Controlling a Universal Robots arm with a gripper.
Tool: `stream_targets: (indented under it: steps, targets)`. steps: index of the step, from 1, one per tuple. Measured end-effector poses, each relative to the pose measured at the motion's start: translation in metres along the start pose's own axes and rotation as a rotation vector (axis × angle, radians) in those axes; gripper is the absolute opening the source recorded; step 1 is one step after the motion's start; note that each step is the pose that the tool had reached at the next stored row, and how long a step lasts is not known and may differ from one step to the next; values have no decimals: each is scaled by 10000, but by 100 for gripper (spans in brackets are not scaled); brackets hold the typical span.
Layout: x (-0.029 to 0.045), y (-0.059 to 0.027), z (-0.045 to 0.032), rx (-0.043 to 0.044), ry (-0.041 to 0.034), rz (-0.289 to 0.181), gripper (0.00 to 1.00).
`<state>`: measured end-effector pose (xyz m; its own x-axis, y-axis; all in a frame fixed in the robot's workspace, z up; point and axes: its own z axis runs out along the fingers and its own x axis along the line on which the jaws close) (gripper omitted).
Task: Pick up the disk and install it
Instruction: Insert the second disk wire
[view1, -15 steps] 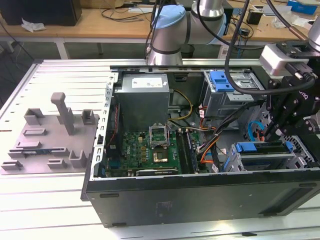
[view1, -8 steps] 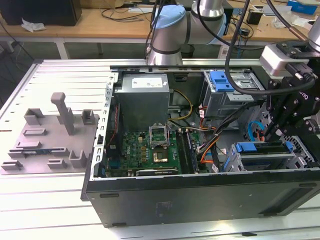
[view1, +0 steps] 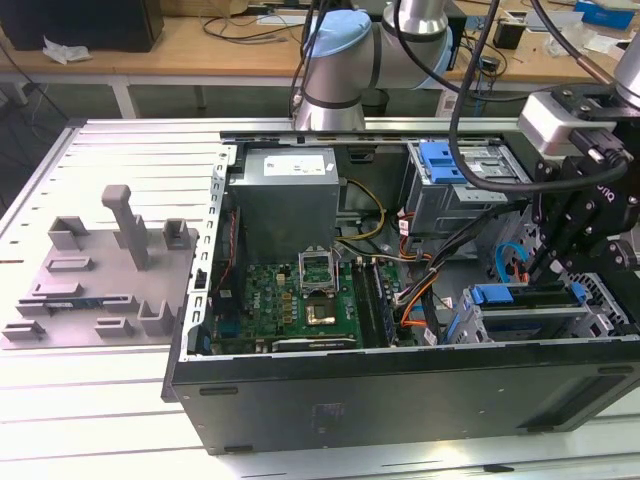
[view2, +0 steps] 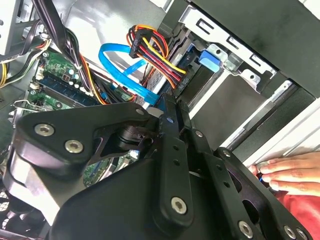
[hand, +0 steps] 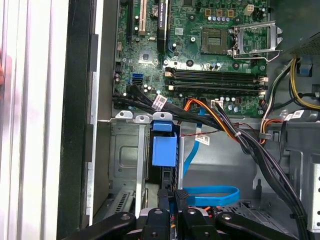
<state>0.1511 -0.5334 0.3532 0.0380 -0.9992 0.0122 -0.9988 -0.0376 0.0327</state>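
power supply behind motherboard | drive cage at exterior view's right | all in case

The exterior view looks down across the open case; both wrist views sit close inside it, sharing the motherboard.

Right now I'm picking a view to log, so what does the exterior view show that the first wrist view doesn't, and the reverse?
Exterior only: the grey plastic fixture tray beside the open black computer case, and the grey metal power supply box. First wrist only: a loose blue flat cable loop near the black claw. Shared: the green motherboard and a blue plastic drive latch.
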Motion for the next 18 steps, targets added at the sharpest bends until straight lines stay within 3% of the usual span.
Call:
stream_targets:
  steps: [18]
  targets:
    - [-13, -7, 56, 0, -1, 0, 16]
